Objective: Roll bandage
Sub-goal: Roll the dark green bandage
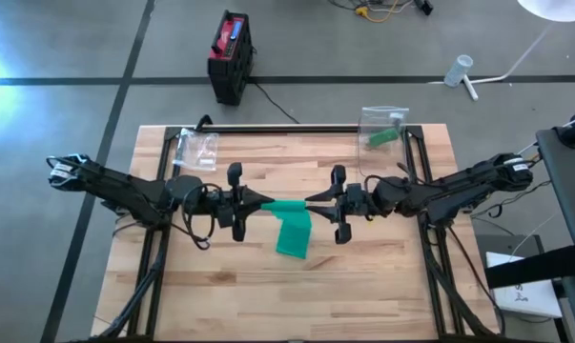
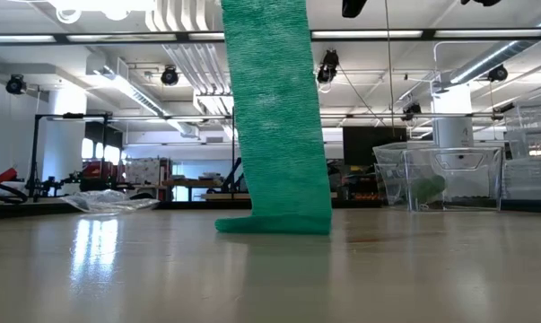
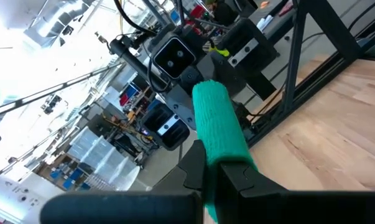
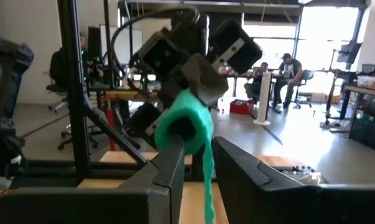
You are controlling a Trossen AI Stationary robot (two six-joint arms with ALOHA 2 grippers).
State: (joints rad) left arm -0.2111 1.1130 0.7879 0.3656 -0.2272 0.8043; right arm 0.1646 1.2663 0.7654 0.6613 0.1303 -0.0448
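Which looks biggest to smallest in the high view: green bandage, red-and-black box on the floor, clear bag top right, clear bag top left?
1. Red-and-black box; it sits on the floor, so farther from the camera.
2. Clear bag top right.
3. Green bandage, counting the hanging tail.
4. Clear bag top left, the smallest.

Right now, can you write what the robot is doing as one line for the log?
task: roll bandage | left gripper: shut on bandage | right gripper: at roll's other end | tail: hanging to table
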